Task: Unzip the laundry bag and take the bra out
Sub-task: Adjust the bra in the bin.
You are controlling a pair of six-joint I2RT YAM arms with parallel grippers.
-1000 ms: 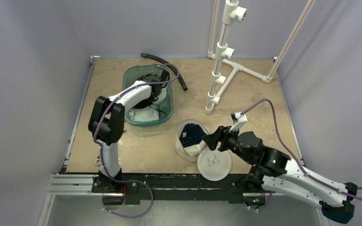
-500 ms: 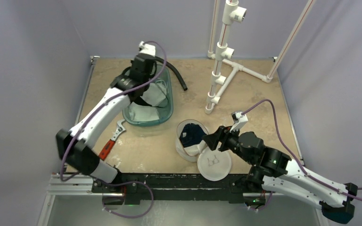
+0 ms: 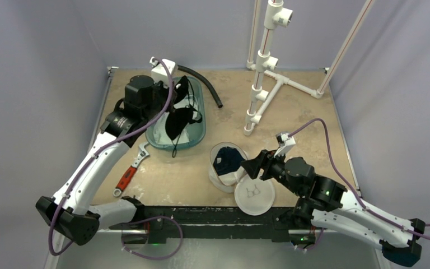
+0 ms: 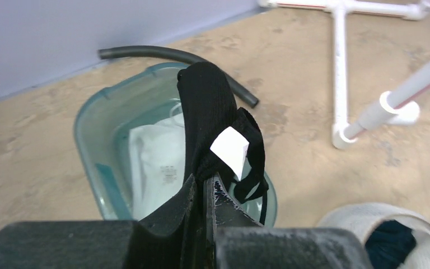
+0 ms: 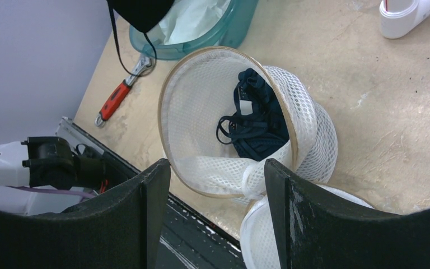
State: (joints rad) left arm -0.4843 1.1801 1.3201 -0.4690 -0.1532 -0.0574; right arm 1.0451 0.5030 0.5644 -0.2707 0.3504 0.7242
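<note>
Pinches bra (image 3: 180, 117) in closed left gripper (image 4: 204, 188) above tub (image 3: 199, 133), upper left; spreads right gripper (image 5: 218, 168) wide at bag (image 5: 308, 129), lower centre.

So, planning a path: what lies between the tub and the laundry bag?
Nothing: only bare table separates tub and laundry bag, seen in the top view.

Laundry bag (image 5: 313, 129) — white mesh; garment (image 5: 257, 134) navy; bra (image 4: 207, 106) black, tag (image 4: 229, 150) white; tub (image 4: 92, 140) teal
</note>
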